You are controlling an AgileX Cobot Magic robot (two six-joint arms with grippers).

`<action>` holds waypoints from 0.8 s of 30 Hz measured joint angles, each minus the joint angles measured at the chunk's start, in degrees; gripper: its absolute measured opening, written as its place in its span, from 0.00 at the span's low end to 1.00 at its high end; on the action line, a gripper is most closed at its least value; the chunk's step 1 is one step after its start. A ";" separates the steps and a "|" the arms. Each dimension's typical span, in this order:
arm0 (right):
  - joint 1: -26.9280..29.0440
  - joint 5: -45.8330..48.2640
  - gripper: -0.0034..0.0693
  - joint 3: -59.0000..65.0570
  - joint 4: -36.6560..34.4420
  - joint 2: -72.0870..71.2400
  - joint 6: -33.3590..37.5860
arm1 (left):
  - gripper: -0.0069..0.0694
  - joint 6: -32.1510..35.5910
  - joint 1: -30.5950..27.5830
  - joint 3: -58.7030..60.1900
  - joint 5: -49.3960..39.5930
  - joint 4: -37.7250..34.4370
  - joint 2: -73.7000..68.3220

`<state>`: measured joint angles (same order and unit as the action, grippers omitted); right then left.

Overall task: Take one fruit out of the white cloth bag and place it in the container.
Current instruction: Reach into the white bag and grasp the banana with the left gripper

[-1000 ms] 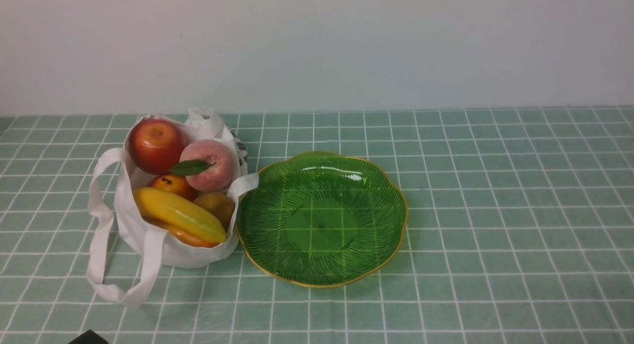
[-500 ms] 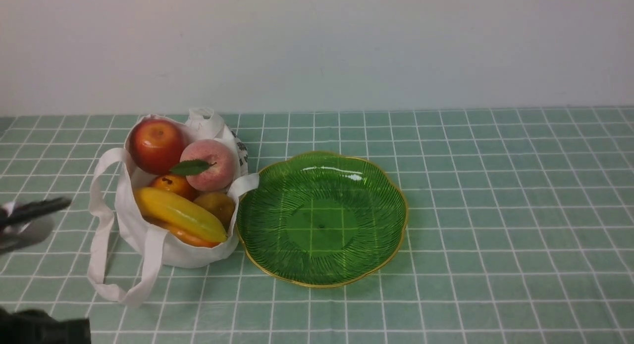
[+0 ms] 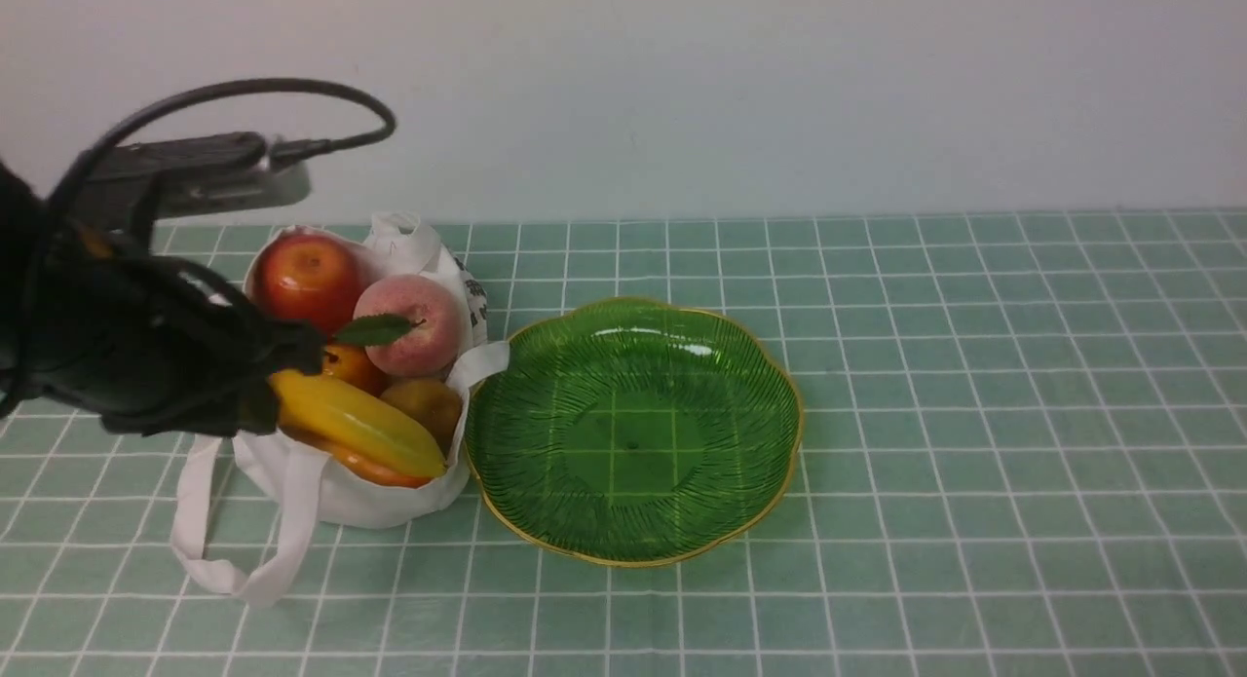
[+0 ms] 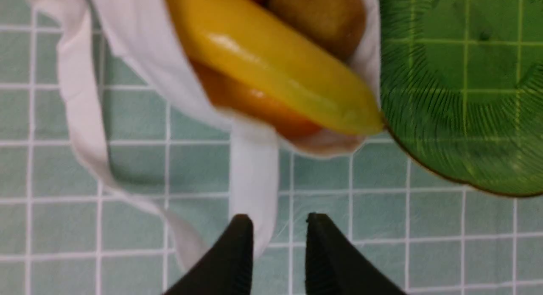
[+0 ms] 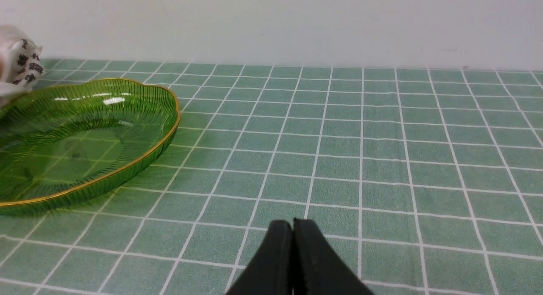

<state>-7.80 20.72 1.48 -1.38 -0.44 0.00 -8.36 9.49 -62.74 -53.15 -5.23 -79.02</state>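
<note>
Brightness: moderate and even in all three views; soft diffuse light, seemingly from above
Glare: white streaks on the far inner wall of the wide translucent green ribbed dish [image 3: 575,346]; a glossy band along the long curved yellow banana [image 4: 263,66]
Shadows: faint and soft-edged; a light one under the loop handle of the small white cloth bag [image 4: 135,53] on the green tiled table [image 4: 424,252]
Blur: left wrist view soft throughout, the dish's ribs smeared; right wrist view sharper
Exposure: the black left arm [image 3: 127,356] is a dark mass with little detail
</note>
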 joint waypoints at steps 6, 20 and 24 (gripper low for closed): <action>0.00 0.00 0.03 0.00 0.00 0.00 0.00 | 0.67 1.56 0.82 -4.77 8.71 -0.07 -7.98; 0.00 0.00 0.03 0.00 0.00 0.00 0.00 | 0.88 8.78 3.24 -7.20 3.62 -2.98 -14.19; 0.00 0.00 0.03 0.00 0.00 0.00 0.00 | 0.88 0.74 4.31 -7.20 -0.81 -3.26 -14.19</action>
<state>-7.80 20.72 1.48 -1.38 -0.44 0.00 -7.63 13.80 -69.94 -53.97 -8.49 -93.21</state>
